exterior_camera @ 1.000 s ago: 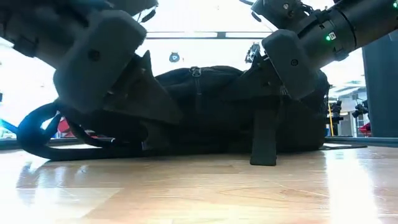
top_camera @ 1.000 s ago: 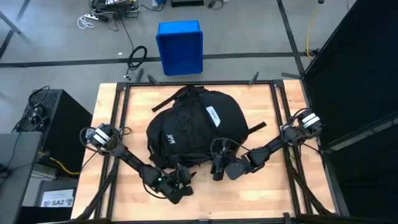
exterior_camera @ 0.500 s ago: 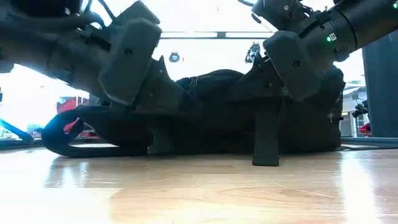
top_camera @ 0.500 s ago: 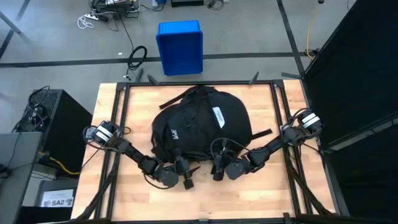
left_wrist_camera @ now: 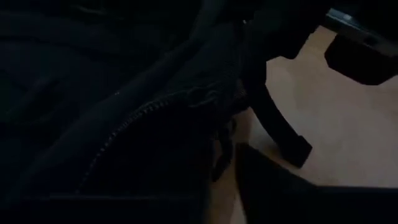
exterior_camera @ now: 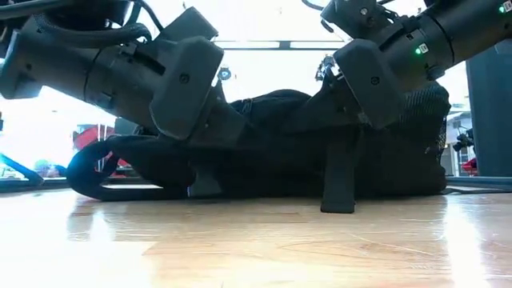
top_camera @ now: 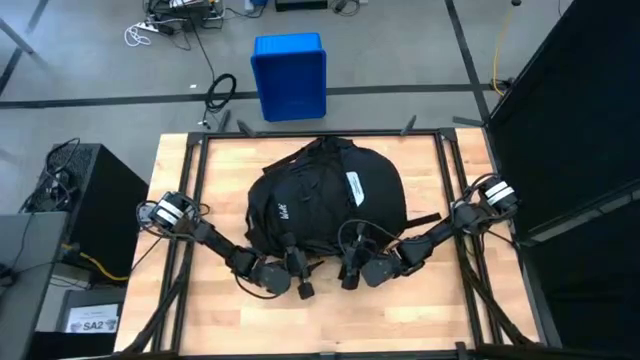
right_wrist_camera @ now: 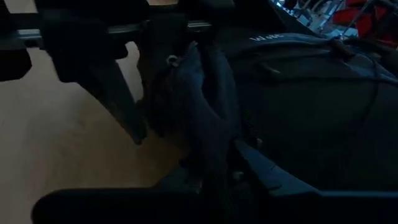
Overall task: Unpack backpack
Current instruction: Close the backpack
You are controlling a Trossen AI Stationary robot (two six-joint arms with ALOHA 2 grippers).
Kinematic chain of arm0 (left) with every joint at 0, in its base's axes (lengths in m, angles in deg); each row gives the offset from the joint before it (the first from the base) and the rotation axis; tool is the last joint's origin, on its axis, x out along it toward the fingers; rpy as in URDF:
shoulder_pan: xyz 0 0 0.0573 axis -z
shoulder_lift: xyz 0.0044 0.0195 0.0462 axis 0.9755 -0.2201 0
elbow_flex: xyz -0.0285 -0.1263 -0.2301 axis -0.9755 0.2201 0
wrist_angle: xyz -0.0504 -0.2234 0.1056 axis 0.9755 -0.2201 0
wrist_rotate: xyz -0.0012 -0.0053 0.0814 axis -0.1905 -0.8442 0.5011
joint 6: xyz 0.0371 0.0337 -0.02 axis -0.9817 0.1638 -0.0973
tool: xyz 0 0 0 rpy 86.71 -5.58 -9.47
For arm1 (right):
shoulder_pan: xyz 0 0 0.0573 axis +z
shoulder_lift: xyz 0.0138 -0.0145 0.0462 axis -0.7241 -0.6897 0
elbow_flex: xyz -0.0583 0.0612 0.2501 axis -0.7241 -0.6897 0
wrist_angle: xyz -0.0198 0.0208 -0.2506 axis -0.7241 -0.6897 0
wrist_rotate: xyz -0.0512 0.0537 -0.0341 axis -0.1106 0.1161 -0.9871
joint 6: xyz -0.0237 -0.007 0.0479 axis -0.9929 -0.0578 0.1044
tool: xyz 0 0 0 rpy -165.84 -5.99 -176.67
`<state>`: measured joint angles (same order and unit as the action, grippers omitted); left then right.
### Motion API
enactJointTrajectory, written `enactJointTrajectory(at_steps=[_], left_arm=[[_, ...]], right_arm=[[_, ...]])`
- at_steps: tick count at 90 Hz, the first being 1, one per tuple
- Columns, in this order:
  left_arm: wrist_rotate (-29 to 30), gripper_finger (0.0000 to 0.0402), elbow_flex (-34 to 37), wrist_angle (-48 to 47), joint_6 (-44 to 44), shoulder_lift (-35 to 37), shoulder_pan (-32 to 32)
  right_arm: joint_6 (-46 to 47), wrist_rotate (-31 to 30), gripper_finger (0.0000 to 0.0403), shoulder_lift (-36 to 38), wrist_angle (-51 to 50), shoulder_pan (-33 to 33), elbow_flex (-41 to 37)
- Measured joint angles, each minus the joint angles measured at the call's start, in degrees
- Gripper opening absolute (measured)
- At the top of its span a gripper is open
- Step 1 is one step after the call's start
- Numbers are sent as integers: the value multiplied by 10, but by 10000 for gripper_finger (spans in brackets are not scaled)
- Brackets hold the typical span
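Note:
The black backpack [top_camera: 325,200] lies flat in the middle of the table, its white label [top_camera: 351,186] facing up. My left gripper [top_camera: 293,275] is at its near left edge, against the fabric beside a zipper [left_wrist_camera: 143,118]. My right gripper [top_camera: 348,268] is at the near edge just to the right, shut on backpack fabric [right_wrist_camera: 208,124]. In the low view both grippers stand in front of the backpack [exterior_camera: 272,144], low over the table. My right gripper pinches a raised fold of black fabric [right_wrist_camera: 208,146] at the backpack's near edge between its two fingers. It comes slanting down from the table's right side. One fingertip [exterior_camera: 339,200] reaches the tabletop. The rest of the backpack lies on the table.
A blue plastic box [top_camera: 290,75] stands on the floor beyond the far edge. A black strap [top_camera: 422,219] trails from the backpack toward the right, and a strap loop [exterior_camera: 100,172] lies at its left. Bare wood [top_camera: 400,310] stretches along the near edge.
My left gripper has gone from near the table's front edge toward the far edge and right, up against the backpack's near left side. The backpack has slid slightly toward the right and far edge, and its near left part is pushed in.

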<state>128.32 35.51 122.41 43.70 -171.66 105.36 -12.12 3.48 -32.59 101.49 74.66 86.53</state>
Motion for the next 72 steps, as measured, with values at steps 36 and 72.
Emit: enactJointTrajectory(at_steps=[36, 72], left_arm=[[-57, 1, -2, -144, 3, 36, 46], [51, 0, -1, -569, 236, 212, 196]], right_arm=[[30, 4, 27, 0, -38, 13, 2], [143, -6, 27, 2, -177, 55, 3]])
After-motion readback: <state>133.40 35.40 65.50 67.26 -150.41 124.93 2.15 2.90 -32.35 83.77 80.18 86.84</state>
